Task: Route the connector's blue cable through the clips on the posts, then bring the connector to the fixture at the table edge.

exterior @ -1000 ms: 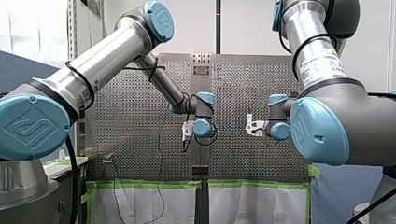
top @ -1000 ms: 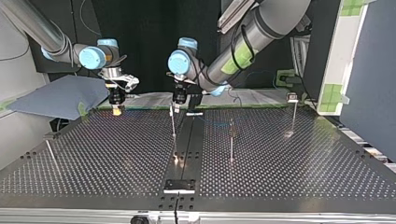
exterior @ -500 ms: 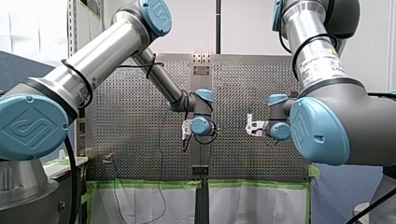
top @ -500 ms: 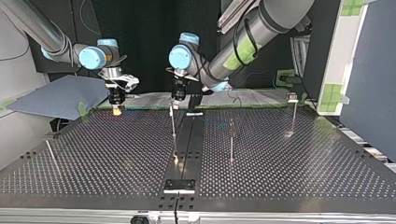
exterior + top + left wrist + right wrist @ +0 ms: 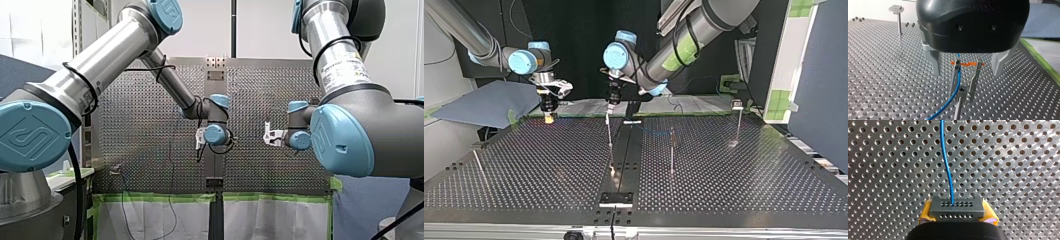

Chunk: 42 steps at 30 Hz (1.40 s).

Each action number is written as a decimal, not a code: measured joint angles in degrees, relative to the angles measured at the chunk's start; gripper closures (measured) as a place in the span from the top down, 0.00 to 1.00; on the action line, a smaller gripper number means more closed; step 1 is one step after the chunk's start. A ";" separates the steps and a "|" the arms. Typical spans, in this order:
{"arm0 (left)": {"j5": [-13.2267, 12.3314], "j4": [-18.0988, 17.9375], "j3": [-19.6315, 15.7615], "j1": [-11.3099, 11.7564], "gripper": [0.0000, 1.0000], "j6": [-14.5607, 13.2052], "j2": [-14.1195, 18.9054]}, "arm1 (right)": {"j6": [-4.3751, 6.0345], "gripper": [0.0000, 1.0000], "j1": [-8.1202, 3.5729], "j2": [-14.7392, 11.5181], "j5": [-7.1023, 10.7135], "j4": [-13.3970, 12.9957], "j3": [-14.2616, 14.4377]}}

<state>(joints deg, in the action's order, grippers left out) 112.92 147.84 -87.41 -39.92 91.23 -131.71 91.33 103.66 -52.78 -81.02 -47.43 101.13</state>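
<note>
My right gripper (image 5: 957, 216) clamps the connector (image 5: 956, 207) in yellow-padded fingers (image 5: 925, 212) over the bench's (image 5: 549, 165) far side. My left gripper's (image 5: 961, 98) metal fingers (image 5: 955, 80) stand wide apart, blue cable (image 5: 957, 82) between them, straddling a post (image 5: 958, 110). Risk: the unpinched cable may slip past the clip (image 5: 962, 89); misalignment could bend the post.

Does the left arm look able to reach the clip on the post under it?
Probably yes. The clip sits just ahead of the left arm's jaws, the blue cable runs right beside it, and nothing blocks the way.
</note>
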 joint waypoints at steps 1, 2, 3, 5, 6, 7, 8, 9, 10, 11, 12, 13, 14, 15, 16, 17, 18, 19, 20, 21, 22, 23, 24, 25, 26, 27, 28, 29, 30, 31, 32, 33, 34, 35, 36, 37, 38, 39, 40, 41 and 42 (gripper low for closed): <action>0.05 0.00 0.00 -0.15 1.00 0.00 0.00 | 0.00 0.00 0.00 0.01 0.00 -0.02 0.00; 0.09 0.00 0.00 -0.23 1.00 0.00 0.01 | 0.00 0.00 0.00 0.01 0.01 -0.05 0.00; 0.13 0.00 0.01 -0.31 1.00 0.00 0.01 | 0.00 0.00 0.00 0.01 0.02 -0.06 0.00; 0.19 0.00 0.00 -0.46 1.00 0.00 0.03 | 0.01 0.00 0.00 0.03 0.04 -0.09 0.00; 0.18 0.00 0.01 -0.51 1.00 0.00 0.03 | 0.00 0.00 -0.01 0.04 0.04 -0.08 0.00; 0.15 0.00 0.01 -0.58 1.00 0.00 0.04 | 0.00 0.00 -0.03 0.05 0.05 -0.06 0.00; 0.13 0.00 0.00 -0.64 1.00 0.00 0.04 | 0.00 0.00 -0.04 0.06 0.05 -0.04 0.00; 0.11 0.00 0.00 -0.68 1.00 0.00 0.04 | 0.00 0.00 -0.05 0.06 0.06 -0.02 -0.01; 0.11 0.00 0.00 -0.73 1.00 0.00 0.05 | 0.00 0.00 -0.05 0.06 0.06 0.00 0.00; 0.11 0.00 0.00 -0.77 1.00 0.00 0.07 | 0.00 0.00 -0.06 0.06 0.05 0.02 0.00; 0.12 0.00 0.00 -0.81 1.00 0.00 0.08 | 0.00 0.00 -0.06 0.07 0.06 0.03 -0.01; 0.14 0.01 0.00 -0.84 1.00 0.00 0.08 | 0.00 0.00 -0.05 0.07 0.06 0.03 -0.01; 0.14 0.03 0.00 -0.84 1.00 0.00 0.08 | 0.00 0.00 -0.05 0.06 0.06 0.04 -0.01; 0.13 0.04 0.00 -0.84 1.00 0.00 0.09 | 0.00 0.00 -0.05 0.05 0.06 0.03 0.00; 0.12 0.06 0.00 -0.86 1.00 0.00 0.09 | 0.00 0.00 -0.05 0.04 0.06 0.03 -0.01; 0.10 0.08 -0.01 -0.87 1.00 0.00 0.09 | 0.00 0.00 -0.05 0.03 0.06 0.03 0.00; 0.09 0.09 0.00 -0.88 1.00 0.00 0.09 | 0.00 0.00 -0.04 0.03 0.06 0.03 0.00; 0.08 0.12 0.00 -0.88 1.00 0.00 0.10 | 0.00 0.00 -0.03 0.02 0.06 0.02 0.00; 0.07 0.13 0.00 -0.90 1.00 0.00 0.10 | 0.00 0.00 -0.02 0.01 0.06 0.02 0.00; 0.07 0.14 0.00 -0.93 1.00 0.00 0.10 | 0.00 0.00 -0.02 0.02 0.08 0.01 -0.01; 0.10 0.15 0.00 -0.99 1.00 0.00 0.12 | 0.00 0.00 -0.02 0.02 0.09 0.00 0.00; 0.15 0.17 -0.01 -1.07 1.00 -0.02 0.12 | 0.00 0.00 -0.02 0.02 0.10 0.01 0.00; 0.24 0.20 -0.01 -1.18 1.00 -0.06 0.15 | 0.02 0.00 -0.02 0.03 0.11 0.01 0.00; 0.47 0.31 -0.05 -1.39 1.00 -0.13 0.17 | 0.03 0.00 -0.01 0.02 0.12 0.02 -0.01; 0.73 0.40 -0.14 -1.60 1.00 -0.18 0.23 | 0.05 0.00 -0.03 0.01 0.11 0.03 -0.01; 1.04 0.46 -0.27 -1.83 1.00 -0.23 0.34 | 0.06 0.00 -0.03 0.01 0.10 0.05 -0.01; 1.47 0.45 -0.54 -2.17 1.00 -0.29 0.56 | 0.07 0.00 -0.04 0.01 0.11 0.09 -0.01; 1.82 0.34 -0.81 -2.43 1.00 -0.32 0.80 | 0.07 0.00 -0.05 0.00 0.11 0.15 0.00; 2.17 0.12 -1.14 -2.70 1.00 -0.32 1.12 | 0.08 0.00 -0.08 0.00 0.12 0.19 0.00; 2.56 -0.29 -1.63 -3.05 1.00 -0.30 1.59 | 0.11 0.00 -0.12 0.00 0.11 0.22 -0.01; 2.79 -0.67 -2.04 -3.32 1.00 -0.27 1.99 | 0.13 0.00 -0.16 0.00 0.10 0.26 -0.01; 2.96 -1.08 -2.49 -3.59 1.00 -0.21 2.44 | 0.14 0.00 -0.19 0.00 0.09 0.27 0.00; 3.17 -1.66 -3.13 -3.95 1.00 -0.08 3.06 | 0.15 0.00 -0.23 0.00 0.09 0.28 0.00; 3.36 -2.12 -3.59 -4.20 1.00 0.08 3.52 | 0.16 0.00 -0.27 0.01 0.08 0.29 -0.01; 3.61 -2.62 -4.07 -4.44 1.00 0.32 4.01 | 0.16 0.00 -0.29 0.01 0.07 0.30 -0.01; 3.99 -3.26 -4.77 -4.73 1.00 0.73 4.70 | 0.17 0.00 -0.30 0.02 0.07 0.30 0.00; 4.31 -3.78 -5.28 -4.91 1.00 1.05 5.21 | 0.17 0.00 -0.32 0.02 0.07 0.30 0.00; 4.64 -4.33 -5.79 -5.08 1.00 1.41 5.73 | 0.17 0.00 -0.32 0.02 0.08 0.31 -0.01; 5.03 -5.01 -6.52 -5.26 1.00 1.89 6.44 | 0.17 0.00 -0.32 0.02 0.08 0.31 -0.01; 5.30 -5.53 -7.04 -5.37 1.00 2.20 6.97 | 0.19 0.00 -0.33 0.02 0.09 0.34 -0.01; 5.57 -6.10 -7.56 -5.47 1.00 2.46 7.50 | 0.21 0.00 -0.33 0.03 0.08 0.38 -0.01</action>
<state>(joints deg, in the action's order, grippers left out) 118.49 141.75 -94.98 -45.38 93.69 -124.21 91.54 103.33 -52.75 -80.93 -47.05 101.13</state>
